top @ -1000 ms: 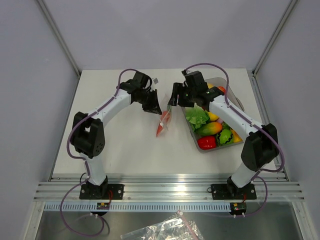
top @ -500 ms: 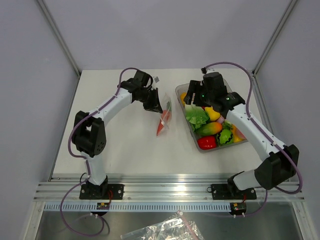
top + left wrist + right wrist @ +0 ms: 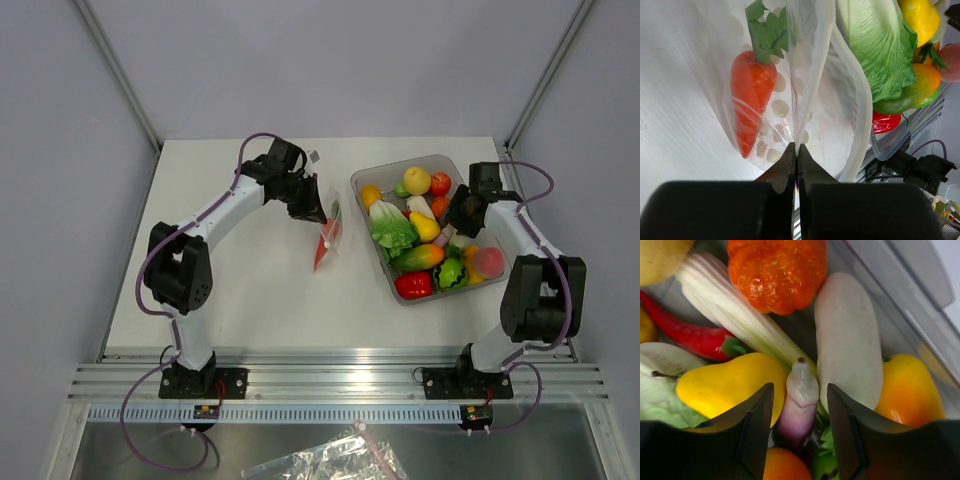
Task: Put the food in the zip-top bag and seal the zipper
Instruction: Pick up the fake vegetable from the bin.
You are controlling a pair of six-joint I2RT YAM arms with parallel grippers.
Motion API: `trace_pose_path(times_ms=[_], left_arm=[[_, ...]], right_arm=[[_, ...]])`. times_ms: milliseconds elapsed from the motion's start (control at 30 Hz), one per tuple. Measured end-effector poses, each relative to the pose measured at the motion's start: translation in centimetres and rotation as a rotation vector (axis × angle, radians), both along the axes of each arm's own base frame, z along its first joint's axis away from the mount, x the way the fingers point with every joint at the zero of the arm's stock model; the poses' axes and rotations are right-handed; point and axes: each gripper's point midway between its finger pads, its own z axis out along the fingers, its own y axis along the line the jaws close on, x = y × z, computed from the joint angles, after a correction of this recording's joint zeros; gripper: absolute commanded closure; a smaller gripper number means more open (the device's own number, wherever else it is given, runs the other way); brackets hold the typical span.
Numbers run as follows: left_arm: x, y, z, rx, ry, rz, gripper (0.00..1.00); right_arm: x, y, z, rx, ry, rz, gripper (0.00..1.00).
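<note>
On zip-top bag (image 3: 782, 107), left gripper (image 3: 796, 150) clamped

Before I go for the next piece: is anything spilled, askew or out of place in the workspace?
One thing: crumpled clear plastic lies off the table, at the top view's bottom edge. Otherwise tidy: the carrot sits inside the zip-top bag pinched by the left gripper.

Two white arms (image 3: 215, 213) with black joints (image 3: 180, 276), looping purple cables (image 3: 256, 138), matte black fingers (image 3: 754, 432)
</note>
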Motion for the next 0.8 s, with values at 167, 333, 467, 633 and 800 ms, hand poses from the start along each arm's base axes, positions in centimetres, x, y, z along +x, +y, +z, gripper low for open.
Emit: trace_pose_path(times_ms=[167,333,467,633,800], left_arm=[[-0.1,-0.1,0.0,0.000,0.000,-0.003,1.00],[-0.1,-0.2,0.0,-0.001,0.002,-0.003,1.00],[-0.2,-0.2,0.0,0.000,0.002,-0.003,1.00],[-0.2,-0.2,0.0,0.000,0.002,-0.003,1.00],[-0.1,-0.2,0.0,-0.001,0.001,-0.003,1.00]], right_arm=[[0.4,0.4,-2.8,0.026,0.060,0.015,0.50],[1.0,0.7,-3.9,0.044,0.073,0.026,0.67],[1.2,0.7,-4.5,0.044,0.096,0.033,1.00],[1.0,0.5,-3.2,0.029,0.070,0.023,1.00],[0.7,-0.5,2.9,-0.024,-0.084,-0.007,1.00]])
